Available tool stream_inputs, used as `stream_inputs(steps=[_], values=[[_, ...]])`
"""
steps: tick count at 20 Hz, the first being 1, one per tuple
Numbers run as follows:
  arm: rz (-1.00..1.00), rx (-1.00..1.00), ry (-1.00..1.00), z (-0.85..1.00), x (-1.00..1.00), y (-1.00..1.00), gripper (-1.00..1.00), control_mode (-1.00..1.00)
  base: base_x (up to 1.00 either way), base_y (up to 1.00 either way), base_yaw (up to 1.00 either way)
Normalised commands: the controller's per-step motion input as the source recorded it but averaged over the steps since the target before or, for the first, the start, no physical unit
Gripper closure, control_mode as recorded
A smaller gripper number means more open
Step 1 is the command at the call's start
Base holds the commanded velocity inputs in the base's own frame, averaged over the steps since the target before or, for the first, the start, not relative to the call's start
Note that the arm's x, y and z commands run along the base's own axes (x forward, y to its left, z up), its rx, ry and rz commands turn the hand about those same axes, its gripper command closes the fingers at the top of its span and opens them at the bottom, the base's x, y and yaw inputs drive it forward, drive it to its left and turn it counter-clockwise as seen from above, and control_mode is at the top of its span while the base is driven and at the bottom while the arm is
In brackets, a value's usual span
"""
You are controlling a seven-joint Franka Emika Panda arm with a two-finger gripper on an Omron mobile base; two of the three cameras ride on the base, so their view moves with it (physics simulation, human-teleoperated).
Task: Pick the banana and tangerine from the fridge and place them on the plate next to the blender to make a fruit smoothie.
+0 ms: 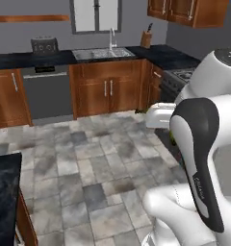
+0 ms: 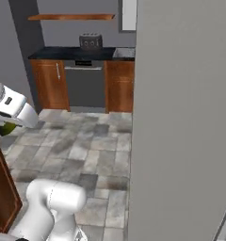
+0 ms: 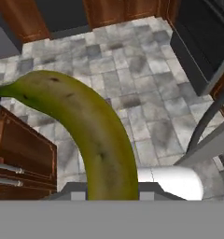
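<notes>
Banana, greenish-yellow with small dark spots, filled the middle of the hand view; it rose from between the gripper's jaws at the bottom edge and curved up to the left. The jaws seemed to pinch it from both sides, with the finger tips showing on either side of the fruit. Under the banana lay the grey tiled floor, with wooden cabinet drawers at the left and a dark appliance front at the upper right.

In the left base view the white arm stood large at the right, and a small greenish piece showed just beside it, near the gripper. In the right base view a little green also showed below the white hand at the left edge. A big grey door panel of the fridge covered the right half of that view. Far behind were the dishwasher, the sink and a toaster on the dark counter.
</notes>
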Motion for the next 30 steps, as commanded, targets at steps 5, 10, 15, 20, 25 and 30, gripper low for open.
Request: stream_inputs(steps=[5,10,15,20,25,30], values=[[0.0,0.0,0.0,0.0,0.0,0.0,1.0,1.0,0.0,0.12,0.99],[0.0,0.0,0.0,0.0,0.0,0.0,1.0,1.0,0.01,0.26,0.91],[0.0,0.0,0.0,0.0,0.0,0.0,1.0,1.0,0.26,0.3,0.84],[0.0,0.0,0.0,0.0,0.0,0.0,1.0,1.0,0.57,0.25,0.7],[0.0,0.0,0.0,0.0,0.0,0.0,1.0,1.0,0.9,0.2,0.45],[0.08,0.0,0.0,-0.07,0.32,-0.15,1.0,-1.0,0.54,-0.04,0.12]])
